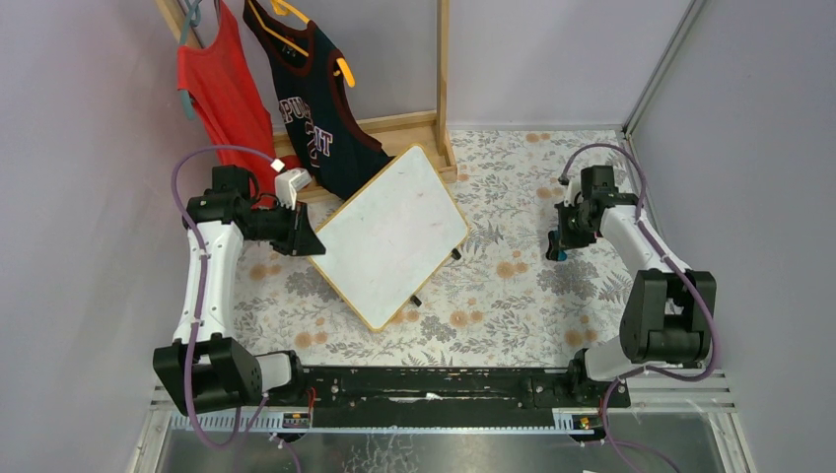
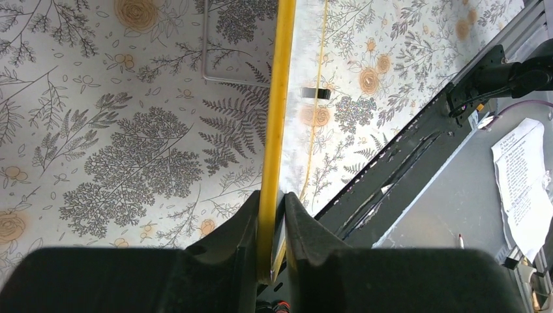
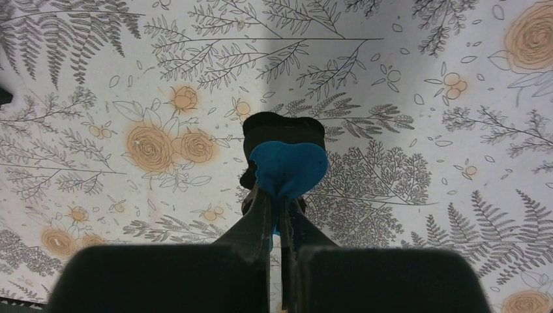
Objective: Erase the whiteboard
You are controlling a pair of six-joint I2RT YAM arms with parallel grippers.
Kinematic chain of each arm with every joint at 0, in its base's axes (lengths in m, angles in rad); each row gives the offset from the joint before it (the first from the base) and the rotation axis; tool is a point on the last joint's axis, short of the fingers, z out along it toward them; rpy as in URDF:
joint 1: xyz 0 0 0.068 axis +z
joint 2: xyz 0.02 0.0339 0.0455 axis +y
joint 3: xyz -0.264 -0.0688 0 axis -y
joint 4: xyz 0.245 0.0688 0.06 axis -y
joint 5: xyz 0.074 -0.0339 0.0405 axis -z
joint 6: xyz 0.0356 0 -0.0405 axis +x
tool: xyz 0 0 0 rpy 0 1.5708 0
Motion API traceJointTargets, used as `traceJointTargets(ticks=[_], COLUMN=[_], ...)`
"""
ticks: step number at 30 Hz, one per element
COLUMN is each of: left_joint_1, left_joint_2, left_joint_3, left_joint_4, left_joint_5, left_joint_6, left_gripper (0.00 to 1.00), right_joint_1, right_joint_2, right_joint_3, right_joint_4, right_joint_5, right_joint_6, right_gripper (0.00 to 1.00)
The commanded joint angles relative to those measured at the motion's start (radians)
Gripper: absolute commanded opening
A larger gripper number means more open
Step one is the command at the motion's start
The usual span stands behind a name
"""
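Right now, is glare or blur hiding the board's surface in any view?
Top external: even light, but the whiteboard looks washed out, any marks barely visible. Left wrist: board edge-on, its face mirroring the floral cloth; left gripper dark and soft. Right wrist: cloth sharp, right gripper underexposed around the blue eraser.

Pretty clearly a robot lab test booth, not anyone's home. Plain grey panel walls [image 1: 79,148] box in a table with a floral cloth [image 1: 513,286]. A left arm [image 1: 207,286] and right arm [image 1: 641,236] are bolted to a black rail [image 1: 424,384], and a wooden clothes rack [image 1: 443,79] at the back holds a red top [image 1: 222,89] and a dark jersey [image 1: 306,99].
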Motion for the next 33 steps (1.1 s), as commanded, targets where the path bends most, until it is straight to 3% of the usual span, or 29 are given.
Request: traceJointTargets(ticks=[1, 9, 18, 29, 33], left_joint_1=[-0.009, -0.016, -0.015, -0.015, -0.016], left_joint_2=[0.006, -0.001, -0.004, 0.003, 0.001], left_joint_3=[0.000, -0.019, -0.027, -0.029, -0.030], left_joint_4=[0.111, 0.110, 0.120, 0.123, 0.126], left_joint_5=[-0.050, -0.056, -0.054, -0.043, -0.033], left_joint_6=[0.004, 0.018, 0.014, 0.017, 0.017], left_gripper=[0.15, 0.15, 0.20, 0.25, 0.33], right_joint_1=[-0.005, -0.005, -0.005, -0.005, -0.006], right_joint_2=[0.059, 0.131, 0.144, 0.118, 0.105], right_joint_3=[0.005, 0.016, 0.029, 0.024, 0.022], right_joint_4=[-0.015, -0.003, -0.009, -0.003, 0.001], right_joint_5=[-0.020, 0.008, 0.006, 0.010, 0.011], right_joint_6=[-0.011, -0.012, -0.012, -0.012, -0.013], right_gripper=[0.00, 0.04, 0.43, 0.52, 0.52])
